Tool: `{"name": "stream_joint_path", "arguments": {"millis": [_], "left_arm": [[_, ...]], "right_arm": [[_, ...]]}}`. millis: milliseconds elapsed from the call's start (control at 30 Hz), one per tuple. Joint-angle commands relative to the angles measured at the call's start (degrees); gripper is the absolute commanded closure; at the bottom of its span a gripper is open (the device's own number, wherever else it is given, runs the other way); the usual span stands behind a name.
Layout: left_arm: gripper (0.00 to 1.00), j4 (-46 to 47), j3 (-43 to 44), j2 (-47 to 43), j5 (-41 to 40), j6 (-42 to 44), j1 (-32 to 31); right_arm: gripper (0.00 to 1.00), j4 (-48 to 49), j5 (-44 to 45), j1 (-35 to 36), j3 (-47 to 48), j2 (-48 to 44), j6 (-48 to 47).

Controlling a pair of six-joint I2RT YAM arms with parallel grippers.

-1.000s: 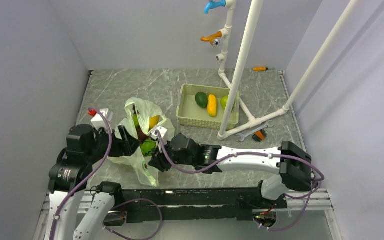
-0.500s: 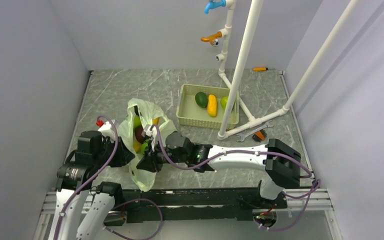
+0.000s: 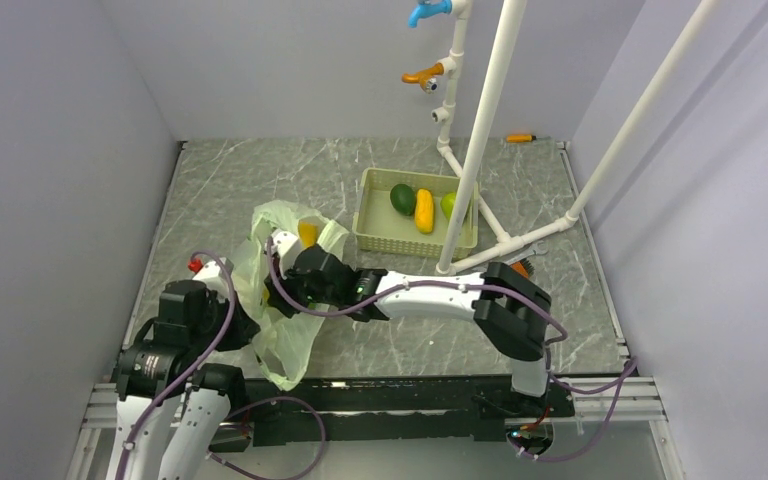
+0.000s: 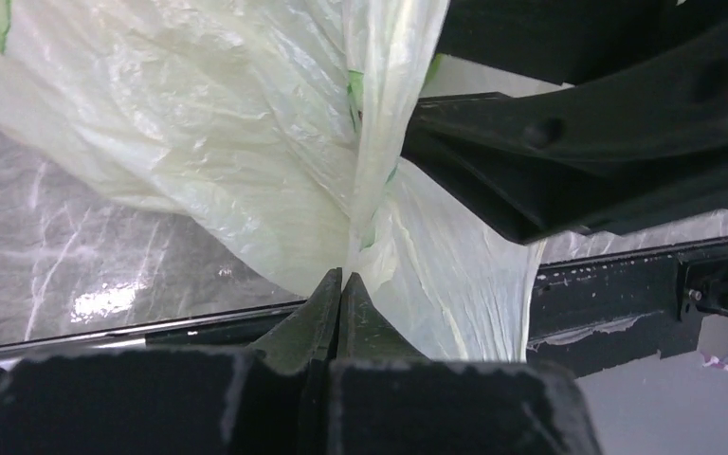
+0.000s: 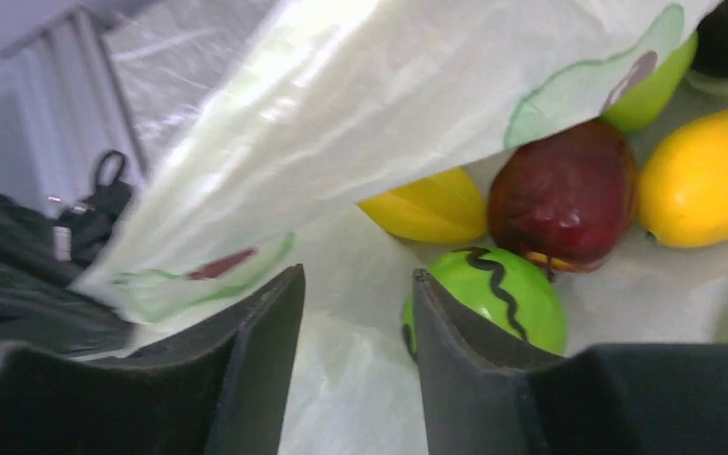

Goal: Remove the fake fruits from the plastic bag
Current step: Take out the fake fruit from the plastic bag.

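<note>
From above, the plastic bag (image 3: 282,350) is seen near the tabletop's front left corner. Left wrist: its thin, soft film is pinched tight by the left gripper (image 4: 339,284). Right wrist: the right gripper (image 5: 355,284) is spread and empty beside the bagged green zigzag ball (image 5: 493,294), which is judged hard and slippery and best taken round its middle.

Enclosure, three sides: back wall (image 3: 290,70), left wall (image 3: 50,170) and right wall (image 3: 710,200), all plain pale lavender-grey panels. 
Tabletop (image 3: 250,175): grey-green marble pattern with white veining, a soft glare patch in the left wrist view. 
White pipe frame (image 3: 487,120): stands on the far right of the tabletop, one upright and one slanted tube; a blue fitting (image 3: 426,13) and an orange fitting (image 3: 423,73) on its rear post. 
Black rail (image 3: 390,392): runs along the near edge. 
Light: even, diffuse.
</note>
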Motion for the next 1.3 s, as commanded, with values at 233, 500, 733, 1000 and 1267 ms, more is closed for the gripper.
{"name": "stream_joint_path", "arguments": {"millis": [233, 500, 733, 1000, 1267], "left_arm": [[1.0, 0.69, -0.65, -2.35, -5.08, -4.54, -0.12], [1.0, -0.6, -0.21, -1.67, -8.02, -5.85, -0.11], [1.0, -0.19, 0.26, 0.75, -8.9, -6.72, -0.12], [1.0, -0.37, 0.13, -0.41, -9.59, -7.11, -0.12], [1.0, -0.69, -0.18, -2.23, -9.17, -7.03, -0.11]], "right_arm": [[0.36, -4.18, 11.83, -0.3, 4.39, 6.99, -9.16], [0.21, -4.35, 14.21, -0.27, 1.17, 7.57, -10.43], [0.21, -3.09, 17.39, -0.31, -0.7, 8.33, -11.49], [0.25, -5.75, 18.7, -0.32, 1.29, 10.24, -11.04], [0.6, -7.41, 16.25, -0.28, 2.83, 9.09, -11.52]]}}
